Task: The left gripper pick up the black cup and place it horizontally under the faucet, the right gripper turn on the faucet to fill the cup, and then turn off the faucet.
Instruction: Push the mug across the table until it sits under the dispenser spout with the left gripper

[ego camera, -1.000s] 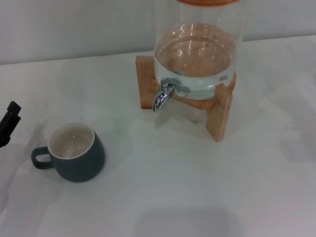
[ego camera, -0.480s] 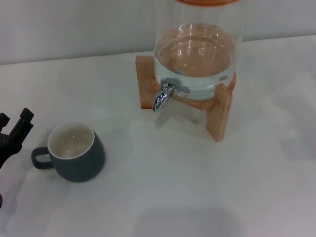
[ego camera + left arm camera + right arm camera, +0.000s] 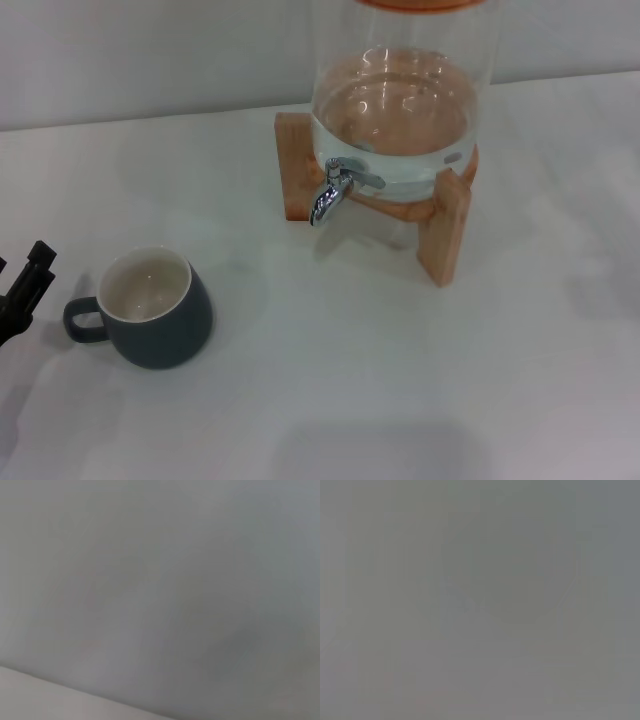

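Observation:
The black cup [image 3: 152, 312] stands upright on the white table at the front left, its cream inside showing and its loop handle pointing left. My left gripper [image 3: 18, 266] is at the left edge of the head view, just left of the handle and clear of it, its two black fingers spread open with nothing between them. The chrome faucet [image 3: 334, 190] juts from the glass water dispenser [image 3: 400, 110] at the back centre, spout angled down over bare table. My right gripper is out of view. Both wrist views show only blank grey.
The dispenser rests on a wooden stand [image 3: 444, 228] whose legs flank the faucet. The white table [image 3: 330, 370] stretches between the cup and the stand, and a pale wall runs behind.
The left gripper came in from the left edge toward the cup's handle, then slipped slightly back left and lower. Cup and faucet have not moved.

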### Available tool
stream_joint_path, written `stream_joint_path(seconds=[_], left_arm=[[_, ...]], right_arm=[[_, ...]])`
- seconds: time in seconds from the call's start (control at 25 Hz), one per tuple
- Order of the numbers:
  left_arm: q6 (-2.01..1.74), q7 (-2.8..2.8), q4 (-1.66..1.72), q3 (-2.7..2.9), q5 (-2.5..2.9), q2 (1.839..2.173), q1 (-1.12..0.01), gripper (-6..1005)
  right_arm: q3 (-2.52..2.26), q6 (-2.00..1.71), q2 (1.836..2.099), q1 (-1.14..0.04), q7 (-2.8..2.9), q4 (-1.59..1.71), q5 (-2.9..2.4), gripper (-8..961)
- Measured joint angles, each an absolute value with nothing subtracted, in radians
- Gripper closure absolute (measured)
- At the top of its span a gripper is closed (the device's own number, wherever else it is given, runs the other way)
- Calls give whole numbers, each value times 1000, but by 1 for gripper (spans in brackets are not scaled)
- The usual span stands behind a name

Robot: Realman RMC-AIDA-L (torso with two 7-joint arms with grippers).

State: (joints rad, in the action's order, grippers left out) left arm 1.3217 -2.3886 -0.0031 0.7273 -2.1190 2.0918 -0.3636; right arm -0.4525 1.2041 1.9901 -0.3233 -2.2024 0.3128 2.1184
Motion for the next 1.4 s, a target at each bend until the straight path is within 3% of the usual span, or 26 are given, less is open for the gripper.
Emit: stream_joint_path(seconds=[1.4], left_arm=[[1371, -2606, -19, 733, -2048, 2088, -349, 238]], right_arm=[[-452, 1178, 1998, -327, -2206, 313, 2118, 143]])
